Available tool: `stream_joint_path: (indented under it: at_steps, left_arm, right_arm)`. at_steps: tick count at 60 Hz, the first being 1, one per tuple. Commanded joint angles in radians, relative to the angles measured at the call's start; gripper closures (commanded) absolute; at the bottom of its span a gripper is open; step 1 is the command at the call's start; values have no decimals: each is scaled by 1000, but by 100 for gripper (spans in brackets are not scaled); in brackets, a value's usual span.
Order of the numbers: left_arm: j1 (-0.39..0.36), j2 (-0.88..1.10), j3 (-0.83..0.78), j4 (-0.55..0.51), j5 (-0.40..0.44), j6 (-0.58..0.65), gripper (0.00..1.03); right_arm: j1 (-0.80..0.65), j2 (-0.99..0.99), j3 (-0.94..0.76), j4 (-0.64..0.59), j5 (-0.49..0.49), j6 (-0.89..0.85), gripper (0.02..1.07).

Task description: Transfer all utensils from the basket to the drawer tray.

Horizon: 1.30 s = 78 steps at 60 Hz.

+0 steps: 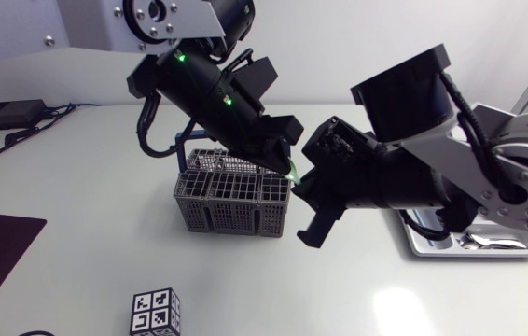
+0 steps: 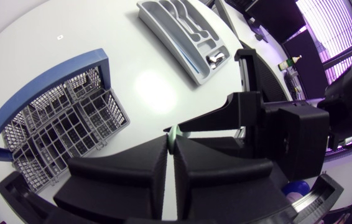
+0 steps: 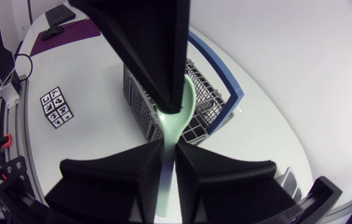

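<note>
Handing over looked to be the step in hand: my left pincer [image 2: 171,138] and my right pincer [image 3: 170,146] met nose to nose in the air, with the pale green spoon [image 3: 179,115] bridging them. The left one's fingers were pressed together on the spoon's bowl end, of which only a thin green edge showed between their tips. The right one's fingers stood almost together, clamped from both sides on the handle.

The spoon's long axis ran straight along the line of my right pincer. Its handle lay back between those fingers and its bowl pointed ahead into the left pincer. The basket [image 1: 231,205] stood under and beyond the bowl, on the worktop [image 1: 77,168].

By my reckoning the left pincer needed to let go and draw clear before the right one swung away. The drawer tray [image 2: 163,28] lay well ahead of the left pincer, past the right one, so the spoon would want its length lined up with a slot there.
</note>
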Motion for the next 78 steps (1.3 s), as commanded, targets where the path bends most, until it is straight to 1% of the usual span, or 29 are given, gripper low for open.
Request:
stream_joint_path:
  at_steps: [1,4,7,12,13,16,19,28,33,46,55,60,62,69,73,78]
  left_arm:
    - [4,11,25,-24,16,-18,88]
    - [4,8,25,-24,19,-18,81]
    - [4,5,25,-26,20,-18,78]
    - [4,-3,30,-26,20,-18,65]
    - [4,-5,30,-27,20,-18,64]
    - [6,-8,33,-27,20,-17,55]
    - [7,-14,37,-26,19,-15,49]
    - [24,-34,42,-24,19,-14,40]
    - [49,-52,44,-21,19,-14,39]
    - [123,-113,51,-12,19,-12,38]
    - [172,-164,40,-6,10,-9,38]
    - [201,-192,27,2,-4,-3,38]
    - [216,-213,17,5,-23,3,38]
    - [251,-239,-9,5,-35,22,38]
    - [265,-255,-29,5,-46,35,38]
    - [302,-276,-62,8,-50,52,38]
  right_arm:
    - [0,13,11,5,15,13,100]
    - [1,12,10,2,15,13,101]
    - [0,10,8,-1,12,13,101]
    - [1,10,7,-4,5,11,101]
    - [0,10,7,-6,3,11,101]
    - [0,9,4,-11,-8,11,101]
    - [0,7,2,-14,-12,11,101]
    - [-3,-2,-8,-26,-32,2,101]
    - [-11,-18,-19,-35,-47,-10,101]
    - [-97,-82,-54,-93,-135,-81,101]
    - [-235,-148,-82,-164,-228,-174,101]
    - [-359,-172,-99,-205,-307,-266,101]
    - [-447,-183,-110,-236,-353,-340,101]
    - [-614,-186,-124,-299,-423,-502,101]
    - [-707,-183,-131,-333,-454,-611,101]
    - [-842,-165,-130,-388,-503,-765,101]
